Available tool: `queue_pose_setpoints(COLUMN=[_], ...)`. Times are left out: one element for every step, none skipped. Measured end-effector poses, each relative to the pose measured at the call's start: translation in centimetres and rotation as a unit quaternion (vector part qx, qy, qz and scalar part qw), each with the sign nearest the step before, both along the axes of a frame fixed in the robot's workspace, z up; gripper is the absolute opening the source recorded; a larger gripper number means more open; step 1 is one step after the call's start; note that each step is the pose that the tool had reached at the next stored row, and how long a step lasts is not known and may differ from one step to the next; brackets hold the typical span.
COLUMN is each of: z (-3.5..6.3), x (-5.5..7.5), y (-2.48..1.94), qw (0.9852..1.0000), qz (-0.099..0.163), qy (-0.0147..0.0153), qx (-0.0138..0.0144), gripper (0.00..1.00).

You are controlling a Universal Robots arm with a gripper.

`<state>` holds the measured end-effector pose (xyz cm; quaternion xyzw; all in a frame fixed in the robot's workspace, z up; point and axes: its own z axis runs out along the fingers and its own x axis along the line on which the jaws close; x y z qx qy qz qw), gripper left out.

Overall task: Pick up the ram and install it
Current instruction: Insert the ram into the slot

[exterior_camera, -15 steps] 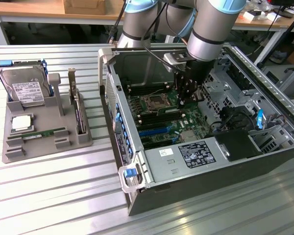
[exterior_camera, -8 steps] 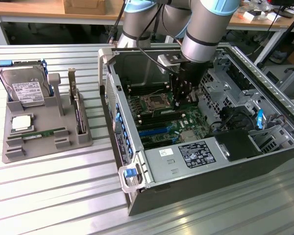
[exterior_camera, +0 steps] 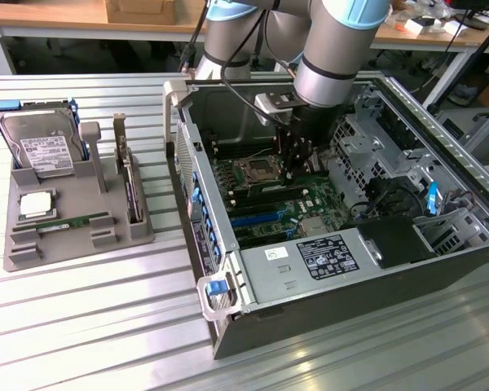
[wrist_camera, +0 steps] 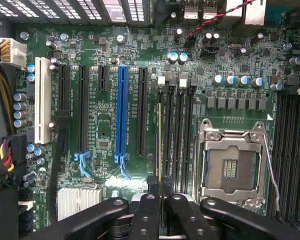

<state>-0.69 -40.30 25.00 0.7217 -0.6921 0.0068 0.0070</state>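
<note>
Fingers (wrist_camera: 162,210) of the gripper (exterior_camera: 294,173) sit nearly closed, pinching the ram (wrist_camera: 160,142) edge-on; in the wrist view it reads as a thin yellowish line running up from between the fingertips, standing in or just over one of the black memory slots (wrist_camera: 174,130) beside the CPU socket (wrist_camera: 233,167). Whether it is seated cannot be told. Its chips and label are hidden from this angle, and its near end is covered by the fingers. Blue slot (wrist_camera: 122,117) and white slot (wrist_camera: 41,102) lie further along the motherboard (wrist_camera: 110,135). In the exterior view the gripper is down inside the open computer case (exterior_camera: 228,277), just beside the socket, and the arm (exterior_camera: 334,49) blocks the stick itself. Power supply label (exterior_camera: 326,257) faces up near the case front. On the exterior view's left, a grey holder tray (exterior_camera: 33,248) on the slatted table (exterior_camera: 98,326) carries a hard drive (exterior_camera: 41,147), a silver processor (exterior_camera: 34,204), an upright expansion card (exterior_camera: 129,183) and a second green stick (exterior_camera: 73,221) lying flat. Arm top is cut off by the frame.
</note>
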Motion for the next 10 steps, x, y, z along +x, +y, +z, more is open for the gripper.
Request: queue_pose_setpoints(z=[-0.05,-0.18,-0.25,-0.34,-0.39,-0.45,-0.51,-0.61,-0.71,-0.91], x=[-0.1,-0.3,-0.4,-0.5,-0.5,-0.6,-0.7,-0.8,-1.0,-1.2], y=[0.0,0.0,0.0,0.0,0.0,0.0,0.0,0.0,0.0,0.0], qw=[1.0,1.0,1.0,1.0,1.0,1.0,1.0,1.0,1.0,1.0], qz=[0.0,-0.002,-0.004,-0.008,-0.009,-0.01,-0.01,-0.01,-0.009,-0.009], qy=[0.0,-0.0001,0.0,0.0,0.0,0.0,0.0,-0.0001,0.0,0.0], qx=[-0.0001,0.0,-0.0002,-0.0004,-0.0005,-0.0005,-0.0005,-0.0005,-0.0004,-0.0005], gripper=[0.12,0.12,0.12,0.12,0.12,0.12,0.12,0.12,0.12,0.12])
